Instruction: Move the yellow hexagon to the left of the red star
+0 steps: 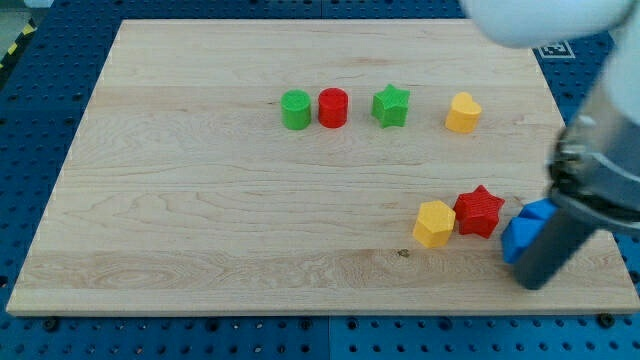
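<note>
The yellow hexagon (434, 223) lies on the wooden board (200, 200) at the lower right. It touches the left side of the red star (479, 211). My rod comes down at the view's right edge, blurred, and its tip (537, 284) is at the board's lower right, just right of and below a blue block (520, 238). A second blue block (539, 211) shows partly behind the rod. The tip is right of the red star and does not touch the yellow hexagon.
Near the view's top stand a green cylinder (295, 110), a red cylinder (333, 107), a green star (391, 105) and a yellow heart-like block (463, 113). The board's right edge (600, 200) is close to the rod.
</note>
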Tool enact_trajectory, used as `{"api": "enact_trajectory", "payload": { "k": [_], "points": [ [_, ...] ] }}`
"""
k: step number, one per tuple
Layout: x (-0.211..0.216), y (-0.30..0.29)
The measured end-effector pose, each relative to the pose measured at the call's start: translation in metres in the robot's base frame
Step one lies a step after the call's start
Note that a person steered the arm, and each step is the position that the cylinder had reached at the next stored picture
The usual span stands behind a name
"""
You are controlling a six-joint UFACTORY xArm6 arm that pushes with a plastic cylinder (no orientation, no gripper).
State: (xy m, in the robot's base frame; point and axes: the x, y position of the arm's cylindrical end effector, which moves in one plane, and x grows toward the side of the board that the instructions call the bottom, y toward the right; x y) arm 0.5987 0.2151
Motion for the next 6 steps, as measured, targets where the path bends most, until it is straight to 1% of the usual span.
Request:
{"api": "enact_trajectory", "payload": {
  "k": [1,2,4,6],
  "points": [
    [-0.003,0.024],
    [-0.013,0.001],
    [-0.021,-0.077],
    [-0.051,-0.1]
  ]
}}
